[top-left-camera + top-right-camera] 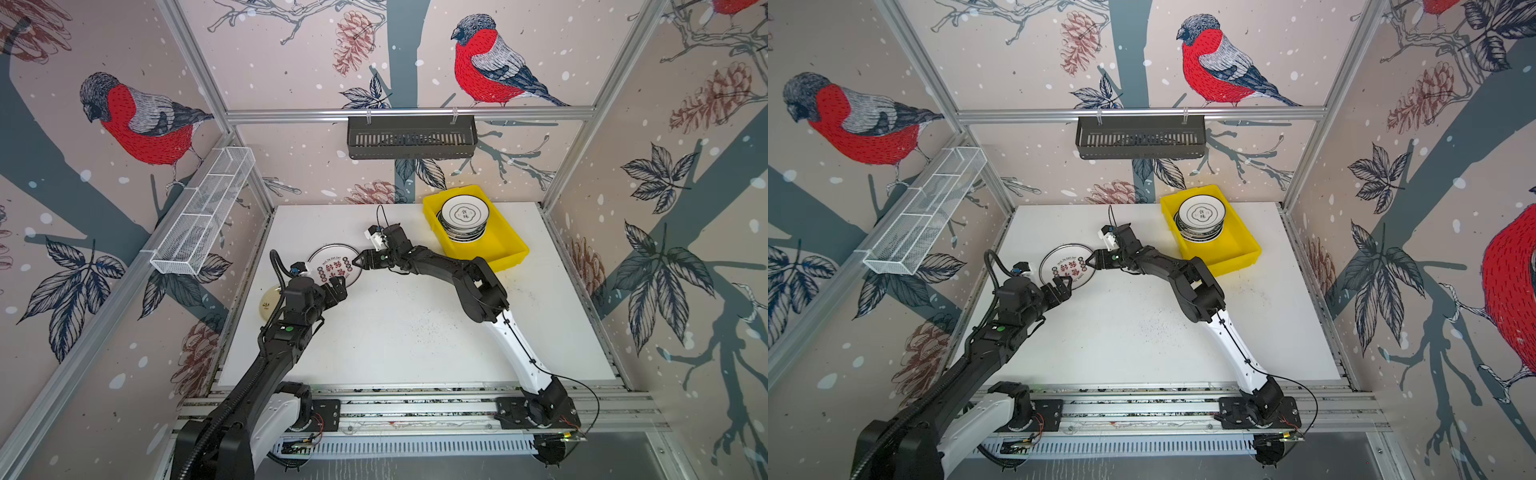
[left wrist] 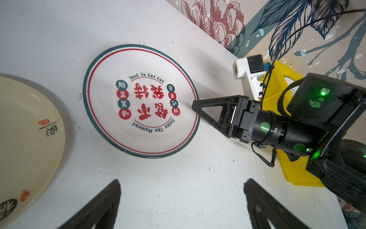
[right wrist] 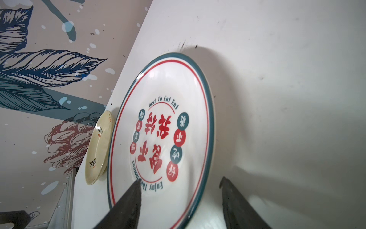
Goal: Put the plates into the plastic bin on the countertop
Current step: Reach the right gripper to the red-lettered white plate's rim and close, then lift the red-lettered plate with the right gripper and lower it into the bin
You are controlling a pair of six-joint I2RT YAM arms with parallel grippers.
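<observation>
Nearest the lens is my left arm, reaching in from the near edge of the countertop (image 1: 415, 332). My left gripper (image 1: 337, 286) hangs with its fingers (image 2: 107, 204) spread wide, with only bare white surface between them. It is just beside the near rim of the red-lettered plate (image 2: 141, 101). That plate lies flat toward the left edge, about halfway back.

My right gripper (image 3: 180, 178) reaches across the middle to the plate's opposite side. Its jaws stand apart and straddle the rim, one finger above the plate's inside and the other outside it over the countertop. Neither presses on the plate, as far as I can see.

A cream plate (image 1: 271, 303) lies at the left edge, just beside the red-lettered one and nearer the front, partly hidden under my left wrist.

The plastic bin (image 1: 498, 249) sits angled at the far edge, right of middle. It holds a stack of plates (image 1: 463, 218) in its far end, and yellow floor shows at its near end.
</observation>
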